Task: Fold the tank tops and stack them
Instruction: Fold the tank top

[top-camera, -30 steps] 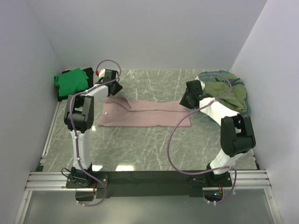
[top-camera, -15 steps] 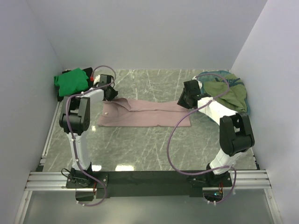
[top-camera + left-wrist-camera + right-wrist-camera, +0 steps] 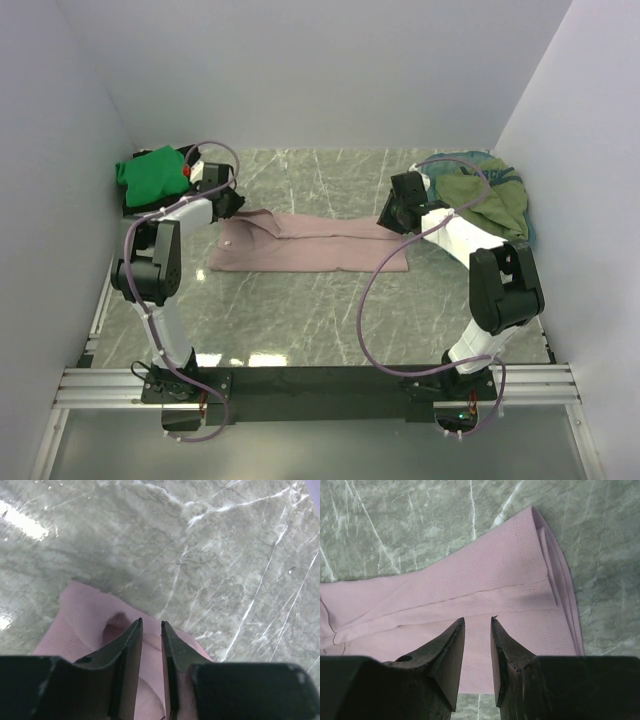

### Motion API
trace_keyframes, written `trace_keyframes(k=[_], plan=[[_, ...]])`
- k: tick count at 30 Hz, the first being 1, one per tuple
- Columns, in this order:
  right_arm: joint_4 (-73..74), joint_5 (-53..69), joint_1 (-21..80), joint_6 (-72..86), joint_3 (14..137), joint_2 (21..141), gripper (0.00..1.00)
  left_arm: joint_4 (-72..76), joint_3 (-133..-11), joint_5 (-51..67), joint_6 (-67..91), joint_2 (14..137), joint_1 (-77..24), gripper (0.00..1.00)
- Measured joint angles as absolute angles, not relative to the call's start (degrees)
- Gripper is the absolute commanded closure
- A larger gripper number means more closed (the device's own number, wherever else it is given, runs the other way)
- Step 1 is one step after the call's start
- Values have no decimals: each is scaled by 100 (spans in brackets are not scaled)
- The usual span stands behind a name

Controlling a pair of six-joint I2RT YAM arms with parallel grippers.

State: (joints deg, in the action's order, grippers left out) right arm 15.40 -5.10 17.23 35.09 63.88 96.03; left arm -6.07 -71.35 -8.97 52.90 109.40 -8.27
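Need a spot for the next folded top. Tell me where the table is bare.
Bare marble lies between the pink tank top and the arm bases, and behind it toward the back wall. Crowded: the green top at far left, the olive pile at far right.

Marble table (image 3: 330, 310) open; basket (image 3: 527, 228) blocks far right.

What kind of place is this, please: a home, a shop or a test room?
Most likely a lab test cell: plain white walls box in a marble-look table, and two arms are bolted to a metal rail at its near edge. Only tank tops and a basket lie there.
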Motion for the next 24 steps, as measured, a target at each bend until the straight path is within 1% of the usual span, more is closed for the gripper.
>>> trace_keyframes(k=[10, 24], plan=[[1522, -510, 1798, 3509, 6386, 9701, 66, -333, -6208, -1090, 5535, 10707, -788, 75], [1409, -346, 1774, 3540, 6302, 10119, 66, 78, -6020, -1090, 5645, 10501, -519, 79]])
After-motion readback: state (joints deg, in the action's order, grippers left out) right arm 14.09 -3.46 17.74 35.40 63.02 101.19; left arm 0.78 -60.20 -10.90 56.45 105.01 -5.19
